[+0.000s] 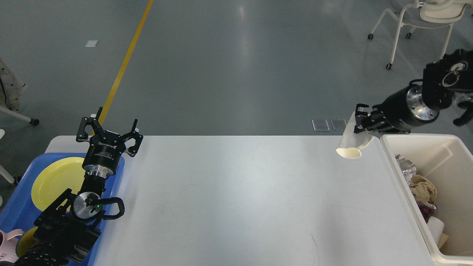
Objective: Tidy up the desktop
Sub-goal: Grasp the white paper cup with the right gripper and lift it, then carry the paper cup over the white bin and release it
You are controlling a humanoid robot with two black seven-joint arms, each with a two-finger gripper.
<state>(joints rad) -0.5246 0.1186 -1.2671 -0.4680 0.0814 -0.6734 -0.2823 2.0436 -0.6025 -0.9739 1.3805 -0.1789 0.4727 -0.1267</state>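
The white desktop (240, 199) fills the middle of the head view. My right gripper (360, 123) is raised above its far right corner, shut on a crumpled white paper cup (350, 145) that hangs mouth-down from its fingers, just left of the cream bin (390, 155). My left gripper (109, 129) is held open and level at the far left edge of the desktop, above the blue tray (16, 210), with nothing between its fingers.
The blue tray holds a yellow plate (55, 177); a pink cup (9, 245) sits at its near corner. The cream bin at the right holds foil (405, 168), brown paper (421, 186) and other waste. A white chair (421, 22) stands on the floor beyond.
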